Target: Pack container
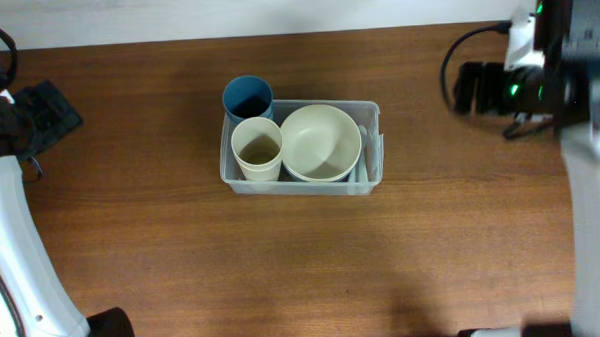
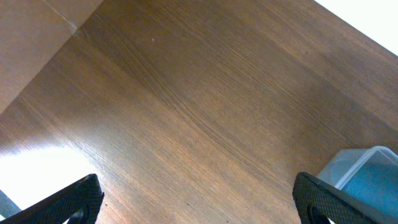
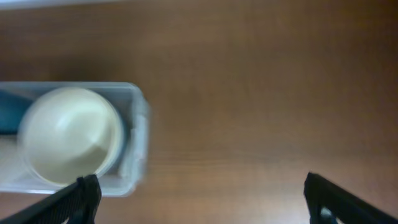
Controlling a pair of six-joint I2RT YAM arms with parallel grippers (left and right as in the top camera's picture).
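The clear plastic container stands at the table's middle. Inside it are a cream bowl, a cream cup and a blue cup at its far left corner. The left wrist view shows the container's corner with the blue cup at lower right. The right wrist view shows the container and cream bowl at left, blurred. My left gripper is open and empty over bare wood. My right gripper is open and empty, right of the container.
The brown wooden table has a white wall strip along its far edge. The left arm's white link runs down the left side. The right arm sits at the far right with a black cable.
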